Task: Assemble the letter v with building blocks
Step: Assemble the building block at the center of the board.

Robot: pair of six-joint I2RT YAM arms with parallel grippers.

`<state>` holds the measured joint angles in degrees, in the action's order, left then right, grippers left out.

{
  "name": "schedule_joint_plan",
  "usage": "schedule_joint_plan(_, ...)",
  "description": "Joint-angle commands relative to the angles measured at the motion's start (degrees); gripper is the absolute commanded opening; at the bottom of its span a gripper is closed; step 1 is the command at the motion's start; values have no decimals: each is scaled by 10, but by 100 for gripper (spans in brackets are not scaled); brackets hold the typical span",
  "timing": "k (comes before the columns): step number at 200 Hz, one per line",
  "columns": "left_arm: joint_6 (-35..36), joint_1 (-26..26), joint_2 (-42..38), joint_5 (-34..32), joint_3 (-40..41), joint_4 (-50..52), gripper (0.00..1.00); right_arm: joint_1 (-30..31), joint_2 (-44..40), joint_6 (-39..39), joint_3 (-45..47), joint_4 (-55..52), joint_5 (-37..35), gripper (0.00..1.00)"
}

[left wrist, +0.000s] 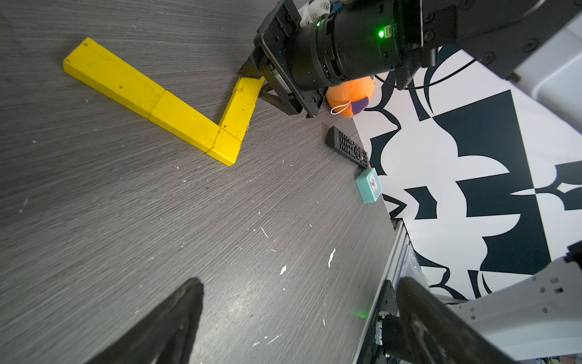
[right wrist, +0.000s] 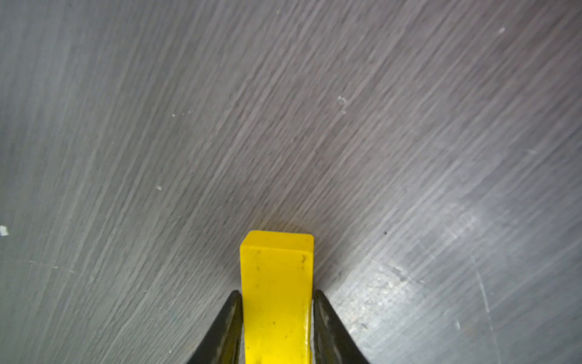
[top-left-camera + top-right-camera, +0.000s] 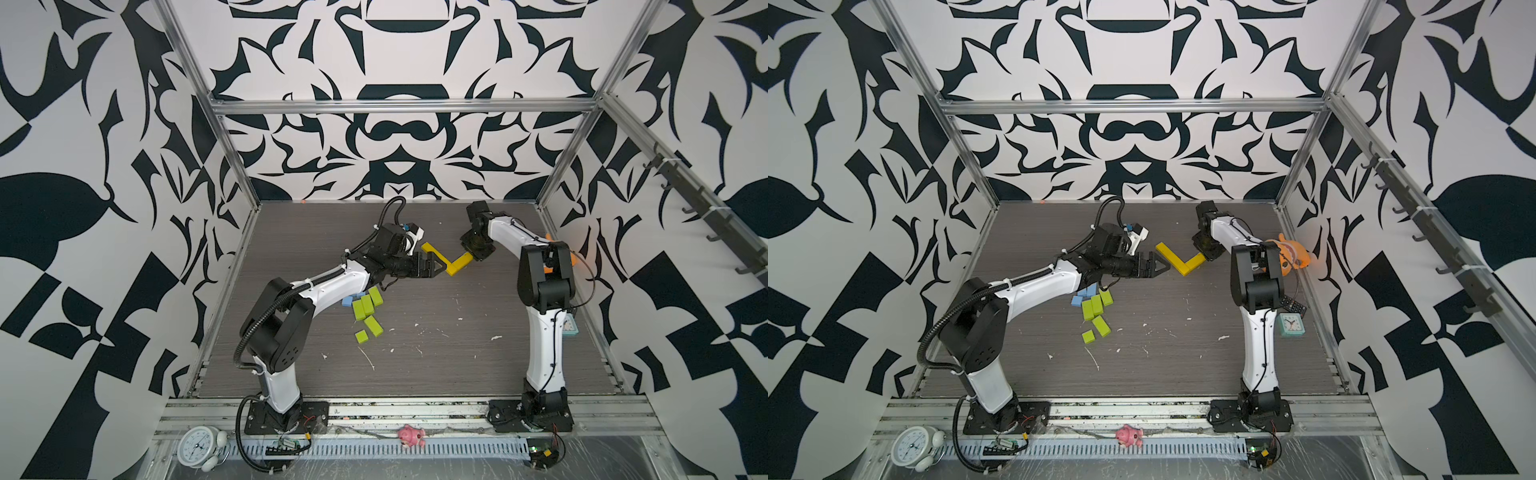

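Yellow block [image 2: 277, 299]: stiff, likely light, smooth. Gripping its sides with right jaws; holding left jaws wide open, empty.

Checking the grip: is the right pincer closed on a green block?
No, the right wrist view shows the right pincer clamping a yellow block.

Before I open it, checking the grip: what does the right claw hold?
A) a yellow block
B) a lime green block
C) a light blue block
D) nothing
A: in the right wrist view the right claw is closed on both sides of a yellow block.
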<state>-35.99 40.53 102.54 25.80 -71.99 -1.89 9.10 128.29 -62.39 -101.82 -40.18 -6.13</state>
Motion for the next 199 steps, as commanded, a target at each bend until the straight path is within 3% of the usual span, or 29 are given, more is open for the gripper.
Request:
schedule_joint_plan(1, 7, 2, -1, 6, -6, 1, 99, 2, -34, 6, 4, -12, -5, 38)
schedule_joint_plan(199, 7, 2, -1, 7, -6, 1, 99, 3, -32, 5, 5, -9, -1, 43)
